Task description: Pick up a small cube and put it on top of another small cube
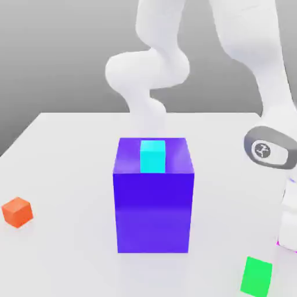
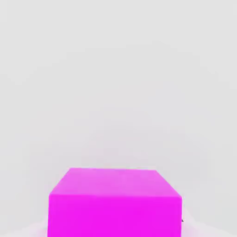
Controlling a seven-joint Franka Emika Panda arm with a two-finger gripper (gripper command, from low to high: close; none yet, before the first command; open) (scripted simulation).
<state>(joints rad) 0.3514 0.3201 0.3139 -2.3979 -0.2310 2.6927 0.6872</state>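
White tabletop carries the small magenta cube, close under the hand camera, a flat face toward it, plain and unlettered. Whether the jaws hold it cannot be told. Nearby: green cube, blue-violet block topped by cyan cube, orange cube.

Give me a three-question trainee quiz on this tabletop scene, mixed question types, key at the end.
1. True or false: the cyan cube rests on top of the big blue-violet block.
2. Which cube lies nearest the exterior view's left edge? A) green cube B) orange cube C) cyan cube
3. Fill in: the hand view looks closely at a small ____ cube.

Key: 1 true; 2 B; 3 magenta-pink.
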